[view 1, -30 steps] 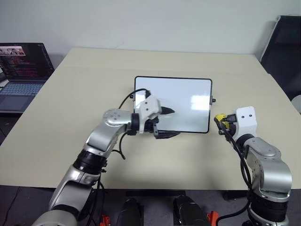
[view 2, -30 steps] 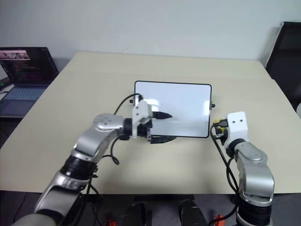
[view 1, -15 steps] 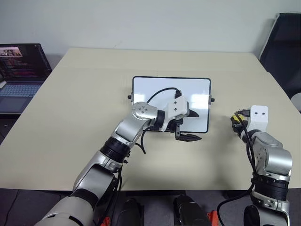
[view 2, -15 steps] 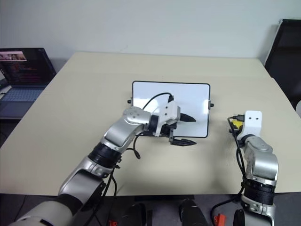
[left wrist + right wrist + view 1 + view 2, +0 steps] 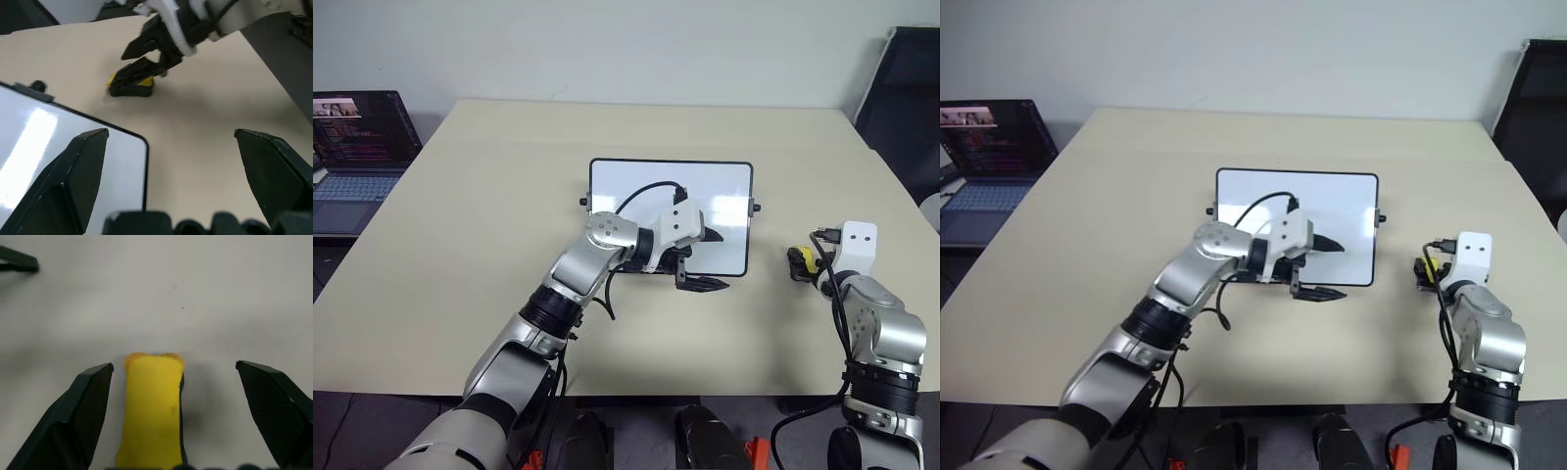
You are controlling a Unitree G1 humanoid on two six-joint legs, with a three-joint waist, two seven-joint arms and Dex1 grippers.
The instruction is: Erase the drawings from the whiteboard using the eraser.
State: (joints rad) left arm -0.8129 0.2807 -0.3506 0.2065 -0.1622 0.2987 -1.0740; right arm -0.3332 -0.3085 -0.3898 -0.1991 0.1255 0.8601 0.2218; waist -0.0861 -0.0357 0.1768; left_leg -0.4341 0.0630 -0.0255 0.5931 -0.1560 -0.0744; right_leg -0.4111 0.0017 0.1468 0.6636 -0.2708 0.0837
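At the far left, well away from both grippers, an open laptop (image 5: pixel 357 157) is seen beside the beige table (image 5: pixel 460 245). Ahead of the left gripper (image 5: pixel 707 260), the whiteboard (image 5: pixel 636 191) is laid flat on the table, its surface seen as white with a bright glare patch; no blue drawings can be made out on it. The left gripper is reached across the near right part of the board, one black finger over the white surface and the other past the board's near edge, above the tabletop. Its jaws are spread wide, and nothing is held between them, as the left wrist view shows. Beyond its fingertips, past the board's rounded right corner, the eraser (image 5: pixel 131 84) is seen lying on the table. The right gripper (image 5: pixel 800 264) is placed around that eraser (image 5: pixel 151 406), with its jaws spread wide; in the right wrist view the yellow block is seen between the two fingers, touched by neither.
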